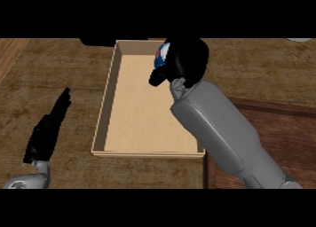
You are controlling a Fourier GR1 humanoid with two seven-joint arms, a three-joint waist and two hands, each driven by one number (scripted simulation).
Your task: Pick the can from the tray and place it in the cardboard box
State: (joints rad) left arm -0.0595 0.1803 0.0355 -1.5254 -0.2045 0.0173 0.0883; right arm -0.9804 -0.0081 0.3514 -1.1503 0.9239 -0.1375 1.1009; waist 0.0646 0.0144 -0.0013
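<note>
A long cardboard box (111,95) with a pale tan floor lies in the middle of the counter, its length running away from me. My right hand (183,60) hovers over the box's far right part, fingers curled round a blue, white and red can (161,53); only a sliver of the can shows at the hand's left side. The wooden tray (272,128) with a raised dark rim lies to the right of the box, partly hidden by my right forearm. My left hand (48,131) rests at the lower left, fingers straight and pointing up, holding nothing.
A dark object (98,42) sits at the counter's far edge behind the box. A pale object (302,40) peeks in at the top right corner. A lighter wood strip (3,57) runs along the far left.
</note>
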